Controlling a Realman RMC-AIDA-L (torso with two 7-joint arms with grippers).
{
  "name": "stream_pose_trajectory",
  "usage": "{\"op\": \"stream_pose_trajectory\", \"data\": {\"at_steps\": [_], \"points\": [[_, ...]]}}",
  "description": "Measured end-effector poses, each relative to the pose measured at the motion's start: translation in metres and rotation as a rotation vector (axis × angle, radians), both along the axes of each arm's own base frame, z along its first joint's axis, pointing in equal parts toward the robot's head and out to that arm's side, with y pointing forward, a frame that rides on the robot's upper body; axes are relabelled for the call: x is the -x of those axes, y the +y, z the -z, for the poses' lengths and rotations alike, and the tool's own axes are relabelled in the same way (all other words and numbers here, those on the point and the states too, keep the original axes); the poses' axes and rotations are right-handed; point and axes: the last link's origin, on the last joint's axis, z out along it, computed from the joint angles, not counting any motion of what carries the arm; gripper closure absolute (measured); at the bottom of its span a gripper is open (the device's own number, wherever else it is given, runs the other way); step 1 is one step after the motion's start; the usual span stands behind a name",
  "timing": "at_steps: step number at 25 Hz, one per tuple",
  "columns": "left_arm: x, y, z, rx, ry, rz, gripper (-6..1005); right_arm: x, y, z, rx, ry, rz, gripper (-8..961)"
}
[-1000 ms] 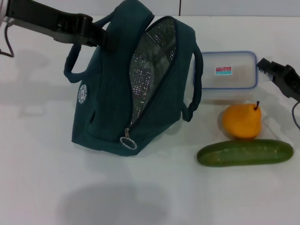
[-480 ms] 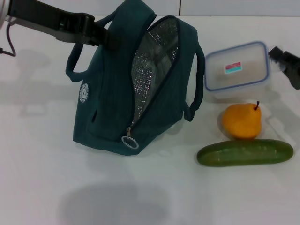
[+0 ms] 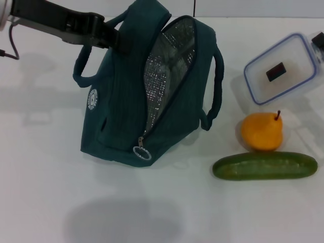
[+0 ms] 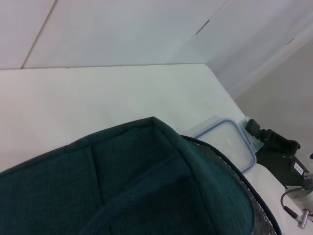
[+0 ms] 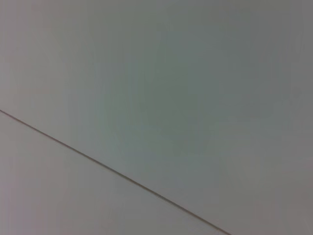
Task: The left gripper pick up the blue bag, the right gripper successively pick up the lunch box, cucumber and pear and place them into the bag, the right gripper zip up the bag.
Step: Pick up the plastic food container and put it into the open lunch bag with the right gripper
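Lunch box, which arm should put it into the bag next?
Right. The right gripper is already at the tilted lunch box, apparently lifting it, while the left gripper holds the blue bag open.

A plain white surface (image 3: 45, 167) spreads across the scene, meeting a pale wall (image 4: 122, 29) at its far edge, the wall crossed by thin dark seam lines.

It looks like a lab or test room: a bare white table (image 3: 45, 192) stands against plain pale wall panels (image 4: 122, 29), though little of the room shows.
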Motion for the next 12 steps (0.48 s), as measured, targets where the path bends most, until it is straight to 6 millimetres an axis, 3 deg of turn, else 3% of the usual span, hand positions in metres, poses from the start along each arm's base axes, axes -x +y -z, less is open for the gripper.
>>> {"op": "stream_pose_trajectory", "data": {"at_steps": [12], "points": [[-0.001, 0.002, 0.006, 0.021, -0.012, -0.004, 953, -0.005, -0.006, -0.019, -0.096, 0.065, 0.003, 856]]}}
